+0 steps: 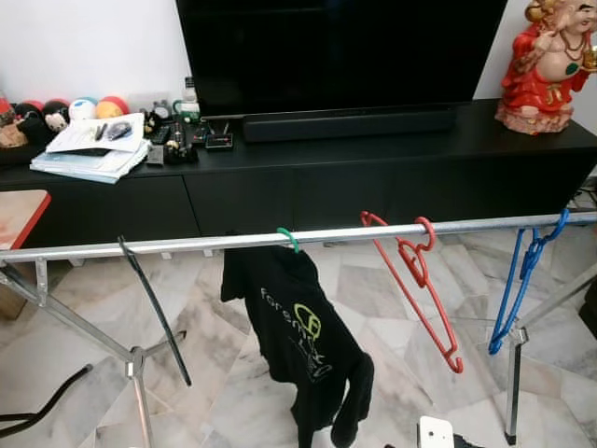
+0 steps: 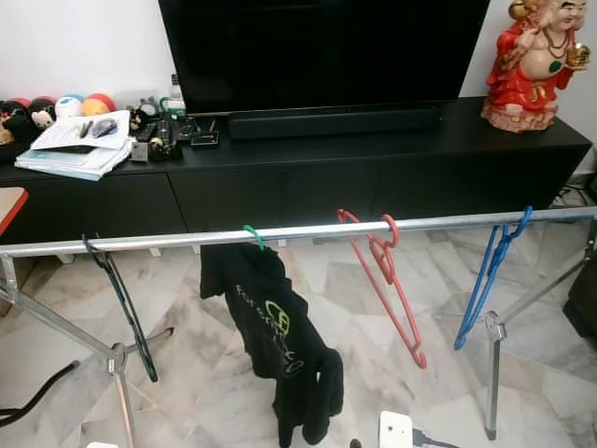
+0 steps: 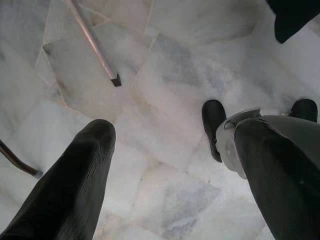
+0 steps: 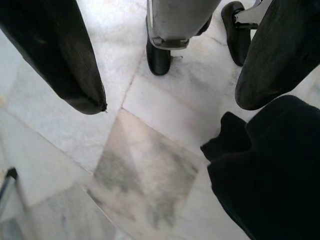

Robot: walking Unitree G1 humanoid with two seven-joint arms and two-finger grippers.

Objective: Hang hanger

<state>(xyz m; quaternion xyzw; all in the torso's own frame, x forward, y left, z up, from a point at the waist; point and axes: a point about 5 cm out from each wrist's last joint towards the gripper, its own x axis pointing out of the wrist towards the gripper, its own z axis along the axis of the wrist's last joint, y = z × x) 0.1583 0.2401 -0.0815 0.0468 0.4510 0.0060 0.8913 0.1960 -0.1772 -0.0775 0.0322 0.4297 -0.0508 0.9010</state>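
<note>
Already I saw the green-hooked hanger [image 1: 289,239] with its black printed T-shirt [image 1: 297,327] hooked on the silver metal rail [image 1: 187,245]. Both arms hung low beneath it: left gripper [image 3: 165,165] and right gripper [image 4: 170,80] had fingers apart, empty, right one nearer the shirt.

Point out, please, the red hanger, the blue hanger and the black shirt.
red hanger [image 1: 417,280]: left eye view, on its long slanted arm.
blue hanger [image 1: 516,280]: left eye view, on its long arm.
black shirt [image 1: 289,322]: left eye view, on the printed front.
</note>
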